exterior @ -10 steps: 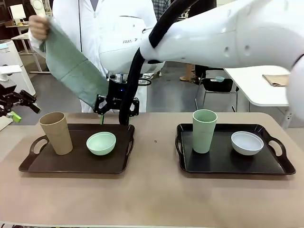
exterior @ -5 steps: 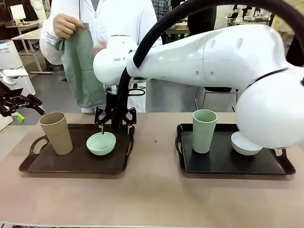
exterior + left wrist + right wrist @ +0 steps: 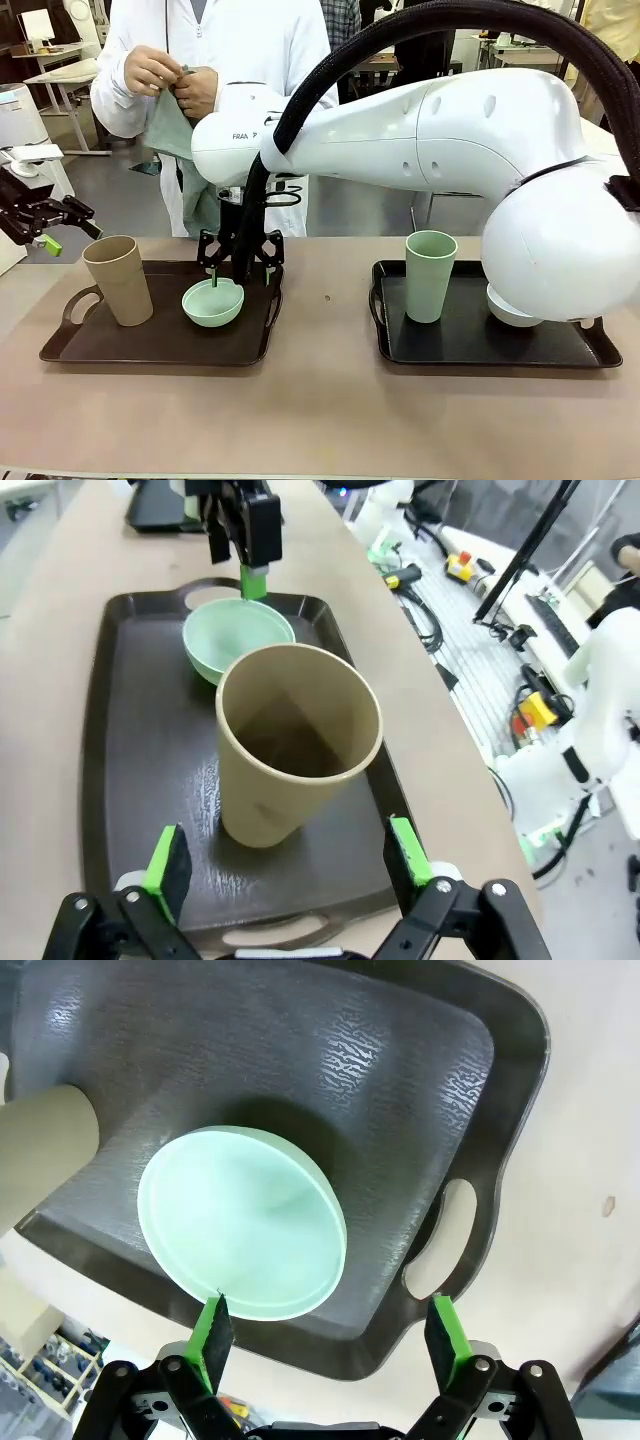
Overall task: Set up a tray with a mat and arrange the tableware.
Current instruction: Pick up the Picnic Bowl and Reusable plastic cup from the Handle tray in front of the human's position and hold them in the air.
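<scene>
Fingers (image 3: pixel 213 1332) of the right gripper (image 3: pixel 240 278) stand spread and empty over the far rim of the small round mint-green bowl (image 3: pixel 240 1220), which sits on the dark plastic tray (image 3: pixel 160 338) beside the tall tan plastic cup (image 3: pixel 295 745); one pad seems to dip inside the rim, though contact is hard to judge. The left gripper (image 3: pixel 287 858) hangs open near the cup, gripping nothing. Pinching only that thin rim could tip the bowl or shove it into the cup.

Your right arm's white elbow (image 3: pixel 560 240) hides most of the small white round bowl (image 3: pixel 508 315). The tall tan plastic cup (image 3: pixel 45 1150), up-left of your right gripper (image 3: pixel 328 1312), is cut by the picture's edge.
</scene>
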Tool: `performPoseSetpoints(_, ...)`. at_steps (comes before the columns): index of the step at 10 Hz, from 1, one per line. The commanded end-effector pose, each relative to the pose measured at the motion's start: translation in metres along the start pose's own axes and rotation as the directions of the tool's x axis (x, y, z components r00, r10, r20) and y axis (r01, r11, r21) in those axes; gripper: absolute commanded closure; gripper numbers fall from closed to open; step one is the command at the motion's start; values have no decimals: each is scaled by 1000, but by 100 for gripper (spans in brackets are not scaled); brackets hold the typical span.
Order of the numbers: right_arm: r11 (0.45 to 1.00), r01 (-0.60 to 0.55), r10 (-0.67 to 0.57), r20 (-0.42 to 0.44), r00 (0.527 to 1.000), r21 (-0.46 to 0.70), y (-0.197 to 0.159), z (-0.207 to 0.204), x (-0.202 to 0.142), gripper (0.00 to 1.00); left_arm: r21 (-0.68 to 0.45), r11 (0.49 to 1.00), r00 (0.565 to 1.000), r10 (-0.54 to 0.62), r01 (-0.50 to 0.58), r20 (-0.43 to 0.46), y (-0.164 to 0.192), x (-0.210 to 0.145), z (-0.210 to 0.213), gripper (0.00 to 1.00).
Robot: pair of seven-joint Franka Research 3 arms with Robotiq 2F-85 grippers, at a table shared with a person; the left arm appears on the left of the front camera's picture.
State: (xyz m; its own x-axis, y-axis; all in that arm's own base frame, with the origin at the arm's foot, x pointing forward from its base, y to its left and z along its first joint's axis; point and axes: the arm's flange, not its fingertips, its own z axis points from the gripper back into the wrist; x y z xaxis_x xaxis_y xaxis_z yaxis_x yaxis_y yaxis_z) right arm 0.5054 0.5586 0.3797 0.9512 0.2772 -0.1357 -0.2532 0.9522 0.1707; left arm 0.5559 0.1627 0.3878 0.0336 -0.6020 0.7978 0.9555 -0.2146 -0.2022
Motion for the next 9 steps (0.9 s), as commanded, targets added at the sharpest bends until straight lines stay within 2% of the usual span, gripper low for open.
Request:
performPoseSetpoints(1, 999, -10, 11, 15, 1000, -31, 7, -10, 1, 0, 87, 996, 999, -30, 27, 32, 6, 0, -3, 0)
performPoseSetpoints(2, 997, 12, -9, 34, 999, -78, 10, -19, 4, 0, 139, 988, 996, -77, 71, 37, 5, -9, -11, 0)
performPoseSetpoints(4, 996, 17, -13, 46, 999, -90, 14, -21, 5, 0, 246, 964, 994, -107, 100, 14, -9, -20, -24, 0)
performPoseSetpoints(9, 996, -7, 13, 73, 997, -89, 23, -23, 4, 0, 212, 974, 994, -96, 82, 58, -26, -38, -44, 0)
